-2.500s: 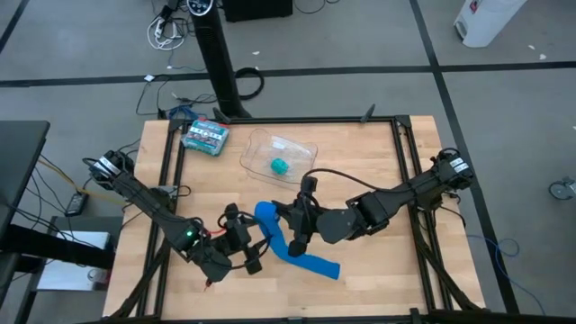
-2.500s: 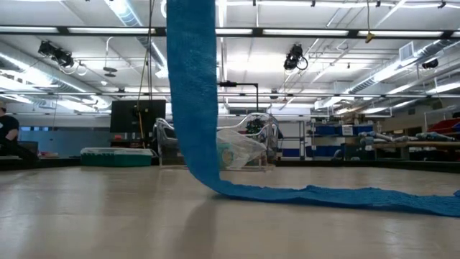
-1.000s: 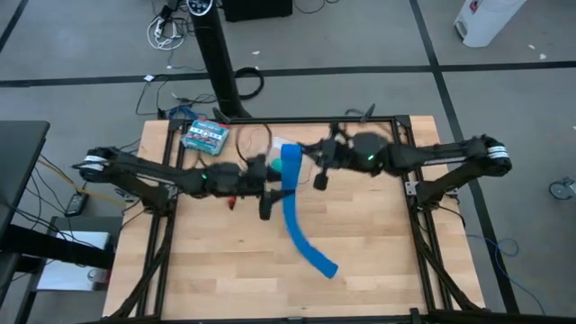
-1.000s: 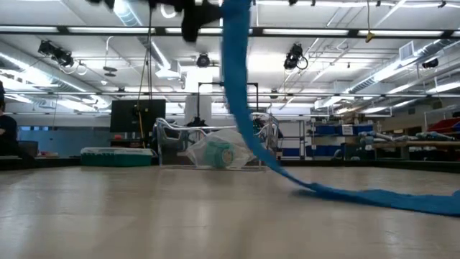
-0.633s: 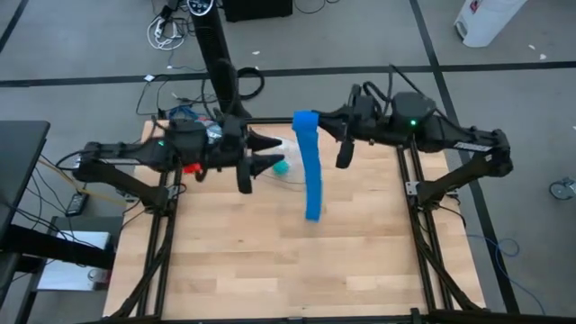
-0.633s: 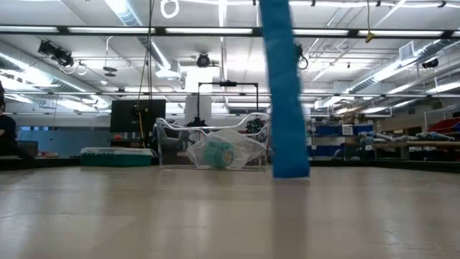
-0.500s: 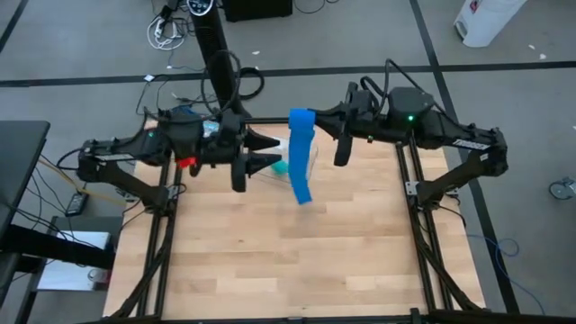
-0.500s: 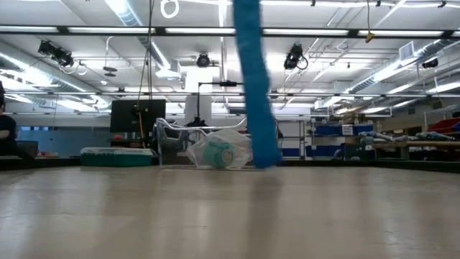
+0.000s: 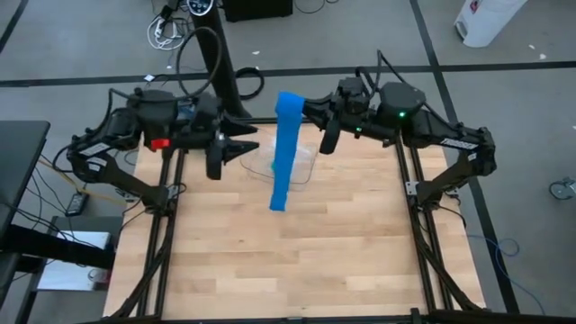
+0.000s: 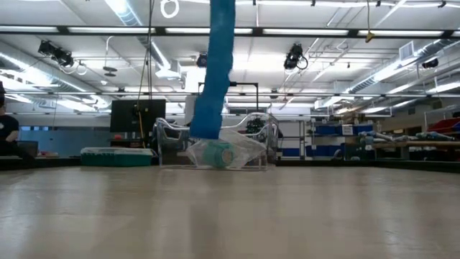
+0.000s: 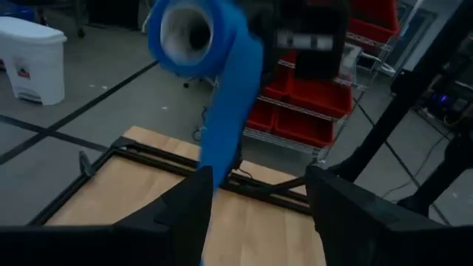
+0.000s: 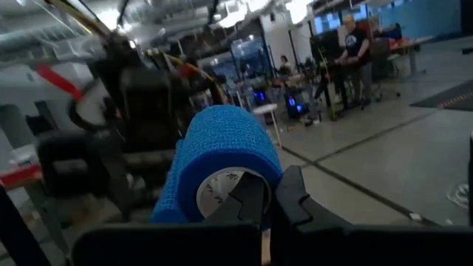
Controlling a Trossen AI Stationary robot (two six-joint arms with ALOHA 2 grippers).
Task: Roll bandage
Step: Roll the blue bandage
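The bandage is a bright blue roll [image 9: 289, 101] with a white core [image 12: 220, 193], and a long strip [image 9: 281, 157] hangs from it. The strip's lower end [image 10: 206, 132] hangs clear of the table. My right gripper [image 9: 306, 108] is raised above the table's far edge and shut on the roll. My left gripper [image 9: 241, 148] is raised level to the roll's left, open and holding nothing. It faces the roll [image 11: 188, 31] from a short way off, with its fingers [image 11: 185, 214] apart. My right gripper holds the roll at its open end, by the rim [image 12: 260, 177] beside the white core. One finger [image 12: 247, 201] stands before the core's opening and the other outside the roll, and both cover the place of contact. The fingers come about level from the table's right. The roll is lifted clear and the strip hangs slack below.
A clear plastic container [image 9: 306, 162] with a small teal roll [image 10: 219, 154] stands at the table's far middle, behind the hanging strip. A green box [image 10: 115, 156] lies at the far left. Black frame rails [image 9: 409, 193] run along the table's sides. People stand in the room beyond.
Both arms have risen and drawn back toward the table's far edge. My right gripper has rolled about its own line and carried the roll upward. The strip's tail, which lay on the table, is lifted clear and has swung toward the left. My left gripper has stayed open.
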